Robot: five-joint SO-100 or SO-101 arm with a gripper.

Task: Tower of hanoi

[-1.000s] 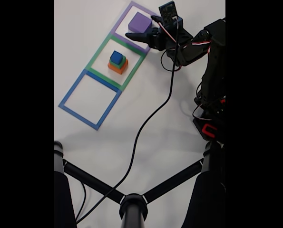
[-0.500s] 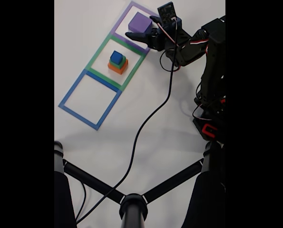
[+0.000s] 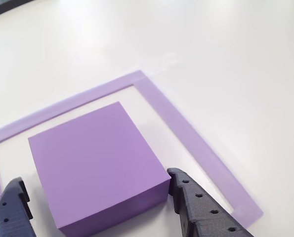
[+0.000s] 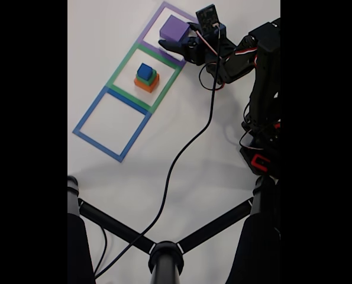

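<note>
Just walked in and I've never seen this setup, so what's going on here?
A robot arm is playing Tower of Hanoi with cubes. Its gripper is open, one finger on each side of the purple cube, which sits inside the purple square outline. The orange, green and blue cubes are stacked in the green outline. The blue outline has no cube.

A white surface (image 4: 223,148) carries three flat square outlines in a diagonal row: the green outline (image 4: 118,68) sits in the middle, the purple outline (image 4: 157,19) adjoins its upper right and the blue outline (image 4: 88,117) its lower left. A black cable (image 4: 181,155) trails below the green outline toward a black tripod hub (image 4: 165,254).
</note>
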